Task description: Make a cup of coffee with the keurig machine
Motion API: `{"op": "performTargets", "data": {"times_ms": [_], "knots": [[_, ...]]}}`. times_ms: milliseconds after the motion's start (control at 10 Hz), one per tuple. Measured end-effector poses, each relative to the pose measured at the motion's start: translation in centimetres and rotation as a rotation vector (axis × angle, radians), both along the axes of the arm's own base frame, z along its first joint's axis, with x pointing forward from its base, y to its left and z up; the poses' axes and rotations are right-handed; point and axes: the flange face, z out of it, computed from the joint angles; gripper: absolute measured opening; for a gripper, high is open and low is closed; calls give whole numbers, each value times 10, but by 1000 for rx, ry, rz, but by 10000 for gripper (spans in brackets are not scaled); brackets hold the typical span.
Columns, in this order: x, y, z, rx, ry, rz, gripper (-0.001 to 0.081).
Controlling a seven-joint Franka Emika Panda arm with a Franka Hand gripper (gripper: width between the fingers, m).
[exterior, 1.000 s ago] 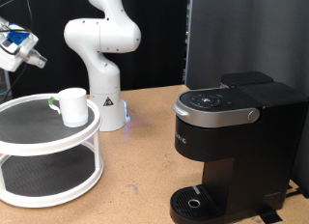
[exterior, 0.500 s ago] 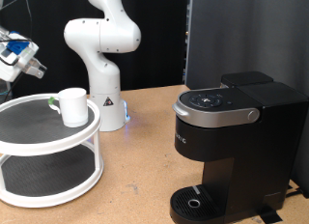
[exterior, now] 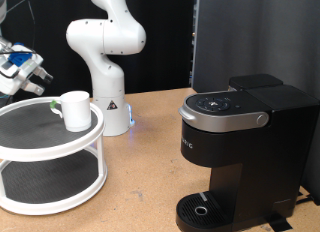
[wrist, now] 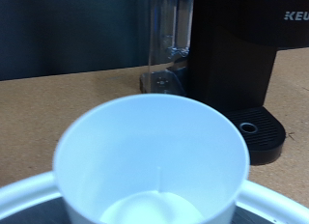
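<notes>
The white cup (exterior: 75, 109) stands upright on the top tier of a white two-tier round stand (exterior: 30, 142) at the exterior view's left. My gripper (exterior: 38, 83) hangs just left of the cup, slightly above its rim, with its fingers apart and nothing between them. In the wrist view the empty cup (wrist: 150, 156) fills the foreground, and no fingers show. The black keurig machine (exterior: 245, 152) stands at the exterior view's right with its lid down and its round drip base (exterior: 205, 210) bare. It also shows in the wrist view (wrist: 237, 60), beyond the cup.
The white robot arm base (exterior: 105, 62) stands behind the stand on the brown table (exterior: 150, 162). A dark panel (exterior: 250, 37) rises behind the machine. The stand's rim (wrist: 275, 200) shows below the cup in the wrist view.
My gripper has come down and slightly right, from well above the stand to just beside the cup. The cup and the machine have not moved.
</notes>
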Motion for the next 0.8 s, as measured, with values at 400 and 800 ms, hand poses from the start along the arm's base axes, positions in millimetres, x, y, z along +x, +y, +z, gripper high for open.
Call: {"op": "performTargets", "data": {"times_ms": [400, 800], "knots": [[2, 2, -21, 9, -32, -21, 793], [0, 8, -41, 20, -38, -7, 803]]}}
